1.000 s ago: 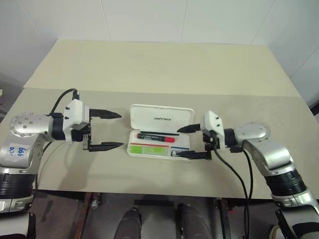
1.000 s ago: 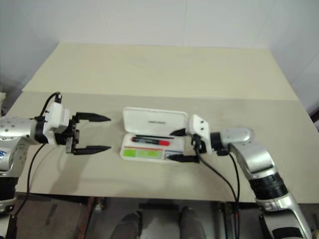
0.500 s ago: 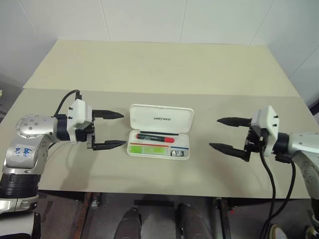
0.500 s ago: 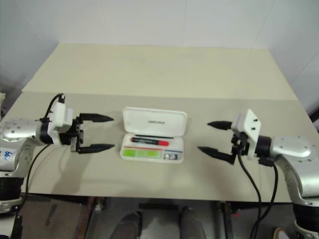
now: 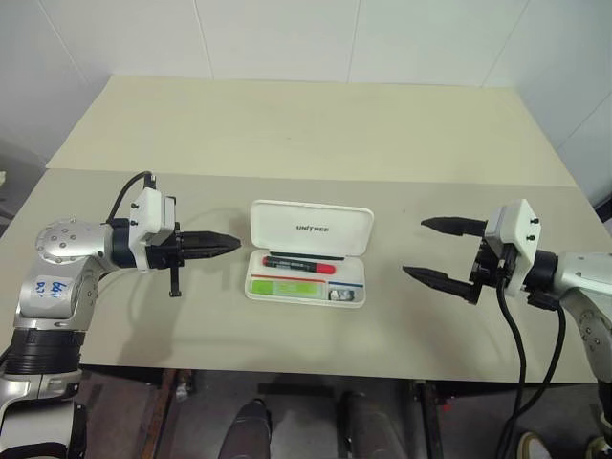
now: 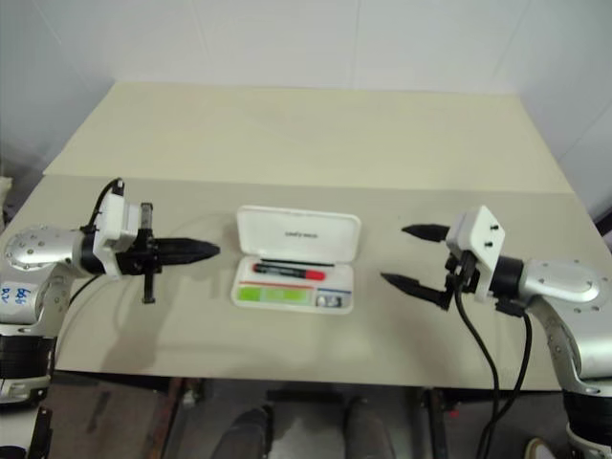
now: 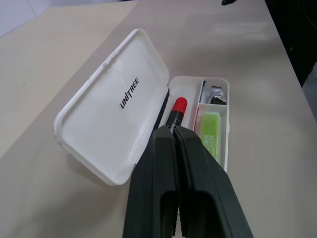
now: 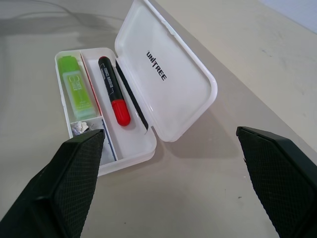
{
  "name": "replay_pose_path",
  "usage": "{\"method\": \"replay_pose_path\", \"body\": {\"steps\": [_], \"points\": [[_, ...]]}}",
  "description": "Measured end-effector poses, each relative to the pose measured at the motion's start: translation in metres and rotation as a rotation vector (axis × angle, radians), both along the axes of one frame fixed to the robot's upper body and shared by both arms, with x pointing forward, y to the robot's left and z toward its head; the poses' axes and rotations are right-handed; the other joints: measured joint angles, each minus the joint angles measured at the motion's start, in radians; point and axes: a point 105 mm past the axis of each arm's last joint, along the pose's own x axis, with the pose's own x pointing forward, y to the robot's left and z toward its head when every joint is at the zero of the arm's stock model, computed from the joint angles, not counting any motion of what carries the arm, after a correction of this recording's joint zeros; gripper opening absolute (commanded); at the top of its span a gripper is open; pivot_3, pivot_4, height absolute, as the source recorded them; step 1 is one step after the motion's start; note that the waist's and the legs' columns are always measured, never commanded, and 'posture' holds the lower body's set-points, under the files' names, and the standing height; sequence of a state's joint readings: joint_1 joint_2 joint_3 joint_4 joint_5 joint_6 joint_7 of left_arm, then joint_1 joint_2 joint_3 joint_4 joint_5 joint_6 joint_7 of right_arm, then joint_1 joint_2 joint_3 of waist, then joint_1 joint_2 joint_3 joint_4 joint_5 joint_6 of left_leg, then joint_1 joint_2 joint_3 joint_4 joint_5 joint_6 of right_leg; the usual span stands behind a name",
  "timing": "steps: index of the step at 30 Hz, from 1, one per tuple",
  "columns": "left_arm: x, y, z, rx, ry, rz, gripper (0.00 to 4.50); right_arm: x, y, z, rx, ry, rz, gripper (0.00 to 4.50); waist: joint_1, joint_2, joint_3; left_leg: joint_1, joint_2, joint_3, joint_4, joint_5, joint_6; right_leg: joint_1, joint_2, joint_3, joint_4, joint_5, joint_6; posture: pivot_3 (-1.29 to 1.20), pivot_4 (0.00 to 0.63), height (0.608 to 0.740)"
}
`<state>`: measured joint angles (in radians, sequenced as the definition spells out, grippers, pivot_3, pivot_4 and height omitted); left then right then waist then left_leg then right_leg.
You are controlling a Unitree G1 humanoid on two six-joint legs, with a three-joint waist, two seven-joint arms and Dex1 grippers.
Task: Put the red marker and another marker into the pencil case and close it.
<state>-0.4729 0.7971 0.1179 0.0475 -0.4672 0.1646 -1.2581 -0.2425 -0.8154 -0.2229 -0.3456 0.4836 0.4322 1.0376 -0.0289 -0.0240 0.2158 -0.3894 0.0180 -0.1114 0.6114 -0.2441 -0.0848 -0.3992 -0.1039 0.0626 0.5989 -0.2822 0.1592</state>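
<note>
Beige table (image 5: 316, 124): pencil case (image 5: 310, 228) lies open, red marker (image 5: 299, 266) and green marker (image 5: 282, 286) inside. My left gripper (image 5: 226, 242) at 9 o'clock just pinched together, empty; right gripper (image 5: 432, 250) retreated to 3 o'clock, fingers apart. Lid-closing remains.

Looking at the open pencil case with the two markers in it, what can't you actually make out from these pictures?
- The small crumpled item in the pencil case's end compartment: too small in the eye views, and unclear in the left wrist view.
- The red marker's barrel: in the left wrist view the shut left gripper covers it.
- The green marker's label print: too small to read in the right wrist view.
</note>
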Motion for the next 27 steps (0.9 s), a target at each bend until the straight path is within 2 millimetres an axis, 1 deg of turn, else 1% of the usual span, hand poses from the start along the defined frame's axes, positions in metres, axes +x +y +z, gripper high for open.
{"method": "replay_pose_path", "body": {"steps": [3, 4, 6, 8, 9, 11, 12, 16, 17, 20, 22, 25, 27], "points": [[0.005, 0.001, 0.007, -0.065, -0.040, 0.059, 0.04, 0.000, 0.003, -0.002, -0.004, 0.007, 0.011, 4.50, 0.001, 0.000, 0.000, 0.000, 0.000, 0.000, 0.000, 0.000, 0.000, 0.000, 0.000, 0.000, 0.000, 0.000, 0.000, 0.00, 0.150, 0.740], [0.010, 0.003, 0.012, -0.116, -0.062, 0.102, 0.04, 0.001, 0.003, -0.002, -0.004, 0.008, 0.011, 4.50, 0.001, 0.000, 0.000, 0.000, 0.000, 0.000, 0.000, 0.000, 0.000, 0.000, 0.000, 0.000, 0.000, 0.000, 0.000, 0.00, 0.150, 0.740], [0.020, 0.005, 0.031, -0.229, -0.113, 0.184, 0.04, 0.001, 0.003, -0.002, -0.005, 0.006, 0.008, 4.50, 0.003, -0.001, 0.000, 0.000, 0.000, -0.001, 0.001, 0.000, 0.000, 0.000, 0.000, 0.000, 0.001, 0.000, 0.001, 0.00, 0.150, 0.740], [0.028, 0.013, 0.049, -0.310, -0.153, 0.262, 0.04, 0.002, 0.004, -0.002, -0.006, -0.002, 0.005, 4.50, 0.004, -0.001, 0.000, 0.000, 0.000, -0.001, 0.001, 0.000, 0.000, 0.000, 0.000, 0.000, 0.001, 0.001, 0.001, 0.00, 0.150, 0.740], [0.031, 0.017, 0.055, -0.336, -0.169, 0.298, 0.04, 0.002, 0.004, -0.002, -0.007, -0.004, 0.005, 4.50, 0.003, -0.001, 0.000, 0.000, 0.000, -0.001, 0.001, 0.000, 0.000, 0.000, 0.000, 0.000, 0.001, 0.001, 0.001, 0.00, 0.150, 0.740], [0.038, 0.023, 0.060, -0.373, -0.174, 0.357, 0.04, 0.002, 0.005, -0.003, -0.006, -0.004, 0.005, 4.50, 0.003, 0.000, 0.000, 0.000, 0.000, -0.001, 0.001, 0.000, 0.000, 0.000, 0.000, 0.000, 0.001, 0.001, 0.001, 0.00, 0.150, 0.740], [0.042, 0.027, 0.058, -0.383, -0.160, 0.385, 0.04, 0.003, 0.007, -0.003, -0.006, -0.005, 0.010, 4.50, 0.002, 0.000, 0.000, 0.000, 0.000, -0.001, 0.001, 0.000, 0.000, 0.000, 0.000, 0.000, 0.001, 0.001, 0.001, 0.00, 0.150, 0.740], [0.065, 0.035, 0.032, -0.368, -0.057, 0.503, 0.04, 0.005, 0.010, -0.004, -0.003, -0.003, 0.019, 4.50, 0.001, 0.000, 0.000, 0.000, 0.000, -0.001, 0.001, 0.000, 0.000, 0.000, 0.000, 0.000, 0.002, 0.001, 0.001, 0.00, 0.150, 0.740], [0.071, 0.034, 0.026, -0.361, -0.031, 0.519, 0.04, 0.005, 0.010, -0.003, -0.002, -0.004, 0.018, 4.50, 0.002, -0.001, 0.000, 0.000, 0.000, -0.001, 0.001, 0.000, 0.000, 0.000, 0.000, 0.000, 0.002, 0.001, 0.001, 0.00, 0.150, 0.740], [0.082, 0.030, 0.016, -0.338, 0.015, 0.537, 0.04, 0.007, 0.011, -0.001, 0.002, -0.014, 0.022, 4.50, 0.004, -0.001, 0.000, 0.000, 0.000, -0.001, 0.001, 0.000, 0.000, 0.000, 0.000, 0.000, 0.002, 0.001, 0.001, 0.00, 0.150, 0.740], [0.089, 0.024, 0.012, -0.327, 0.036, 0.534, 0.04, 0.007, 0.012, 0.000, 0.003, -0.016, 0.023, 4.50, 0.005, -0.001, 0.000, 0.000, 0.000, -0.001, 0.001, 0.000, 0.000, 0.000, 0.000, 0.000, 0.001, 0.001, 0.001, 0.00, 0.150, 0.740], [0.096, 0.010, -0.003, -0.297, 0.092, 0.508, 0.04, 0.007, 0.012, 0.000, 0.006, -0.017, 0.021, 4.50, 0.004, -0.001, 0.000, -0.001, -0.001, -0.001, 0.001, 0.000, 0.000, 0.000, 0.000, 0.000, 0.001, 0.001, 0.002, 0.00, 0.150, 0.740], [0.097, 0.001, -0.014, -0.266, 0.125, 0.481, 0.04, 0.007, 0.012, 0.000, 0.010, -0.019, 0.019, 4.50, 0.004, -0.001, 0.000, -0.001, 0.000, -0.001, 0.001, 0.000, 0.000, 0.000, 0.000, 0.000, 0.001, 0.001, 0.002, 0.00, 0.150, 0.740]]}}
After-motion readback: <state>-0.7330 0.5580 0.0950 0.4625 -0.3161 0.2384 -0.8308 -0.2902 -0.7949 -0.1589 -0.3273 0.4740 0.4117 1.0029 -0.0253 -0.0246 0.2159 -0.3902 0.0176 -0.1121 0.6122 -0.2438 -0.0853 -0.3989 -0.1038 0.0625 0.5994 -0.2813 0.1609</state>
